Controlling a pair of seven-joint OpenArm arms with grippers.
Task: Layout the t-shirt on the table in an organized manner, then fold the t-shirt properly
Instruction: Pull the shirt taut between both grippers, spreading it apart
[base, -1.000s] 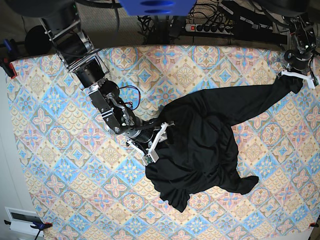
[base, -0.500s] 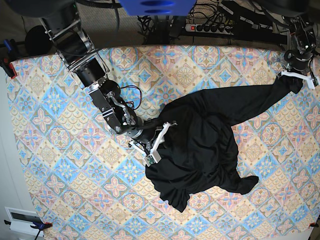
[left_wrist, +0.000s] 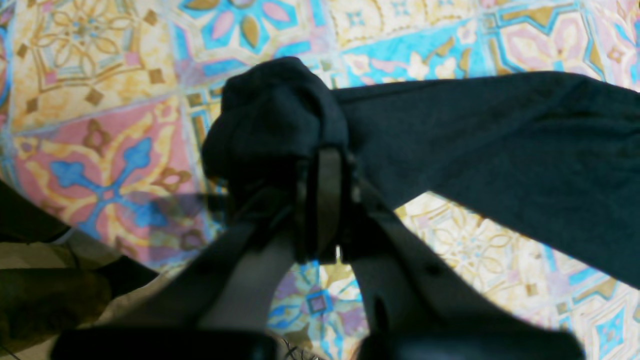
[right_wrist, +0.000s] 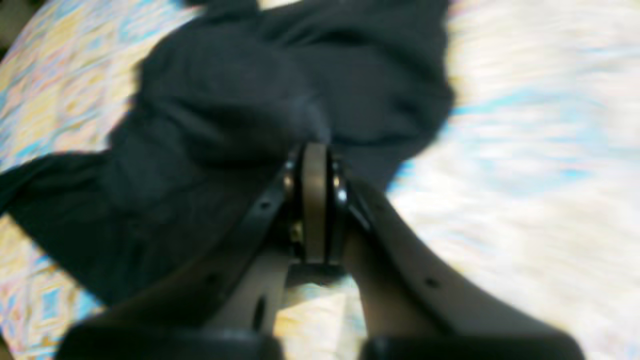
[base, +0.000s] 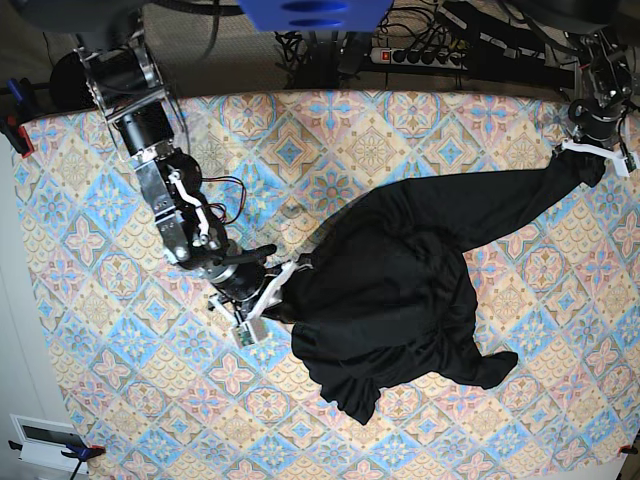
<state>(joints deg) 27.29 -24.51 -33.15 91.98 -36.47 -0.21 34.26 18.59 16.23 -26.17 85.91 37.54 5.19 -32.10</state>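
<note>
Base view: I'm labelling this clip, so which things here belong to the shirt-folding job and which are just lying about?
Job:
t-shirt, crumpled
table, under it
left gripper, shut on a shirt end
right gripper, shut on the shirt's edge

Lying about:
power strip behind the table
white box at the near corner
</note>
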